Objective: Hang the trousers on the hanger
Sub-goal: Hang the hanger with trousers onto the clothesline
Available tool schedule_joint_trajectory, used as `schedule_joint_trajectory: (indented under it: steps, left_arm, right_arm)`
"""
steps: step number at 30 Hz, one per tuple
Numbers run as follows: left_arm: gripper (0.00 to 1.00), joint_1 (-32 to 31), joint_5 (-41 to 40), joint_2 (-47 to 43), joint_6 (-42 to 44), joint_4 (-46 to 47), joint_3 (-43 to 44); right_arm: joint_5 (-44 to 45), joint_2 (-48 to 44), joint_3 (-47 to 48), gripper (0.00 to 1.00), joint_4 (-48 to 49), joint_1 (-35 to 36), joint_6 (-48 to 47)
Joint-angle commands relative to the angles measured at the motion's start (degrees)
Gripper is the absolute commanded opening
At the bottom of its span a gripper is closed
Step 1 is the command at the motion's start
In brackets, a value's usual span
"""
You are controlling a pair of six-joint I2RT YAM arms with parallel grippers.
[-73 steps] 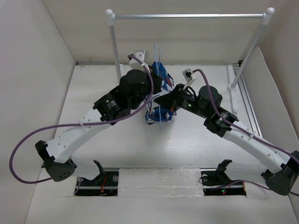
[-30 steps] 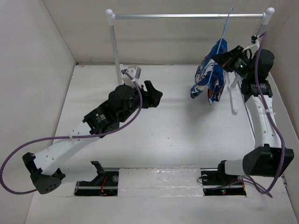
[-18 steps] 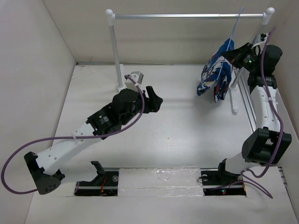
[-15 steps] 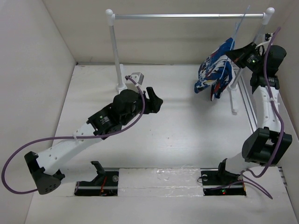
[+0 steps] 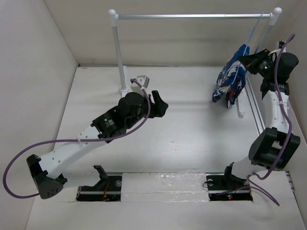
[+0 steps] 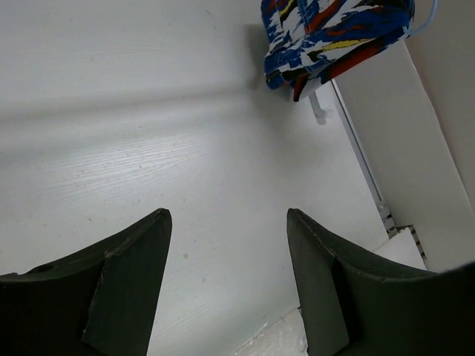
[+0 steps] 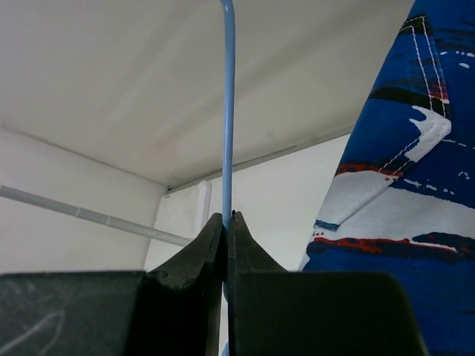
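Note:
The trousers, printed blue, white, red and black, hang draped over the light-blue wire hanger at the far right. My right gripper is raised there and shut on the hanger's stem. In the right wrist view the jaws pinch the thin blue hanger wire, with the trousers just to the right. The hanger's top reaches up by the rail's right end; whether it rests on the rail I cannot tell. My left gripper is open and empty over the mid table, far from the trousers.
A silver rail on two white posts spans the back of the table. The right post's base and a white track run along the right wall. White walls close in on the left, back and right.
The right arm has carried the hanger and trousers further right toward the rail's right end. The left arm has moved lower and its gripper has opened.

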Motion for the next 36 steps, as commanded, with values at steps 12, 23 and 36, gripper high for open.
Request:
schedule_joint_trajectory:
  steps: [12,23,36]
  left_arm:
    - [0.63,-0.01,-2.89,0.75,-0.01,-0.17,2.08]
    - [0.65,18.59,15.10,1.28,-2.82,2.63,7.71]
    - [0.70,19.50,9.15,-12.60,-3.61,-5.88,-7.48]
  right_arm:
    - [0.26,-4.62,7.20,0.77,-5.79,-4.16,-12.18]
    - [-0.34,-13.58,12.41,1.00,-13.89,-5.32,-20.63]
    - [0.96,-51.25,-29.13,1.00,-21.32,25.54,-38.18]
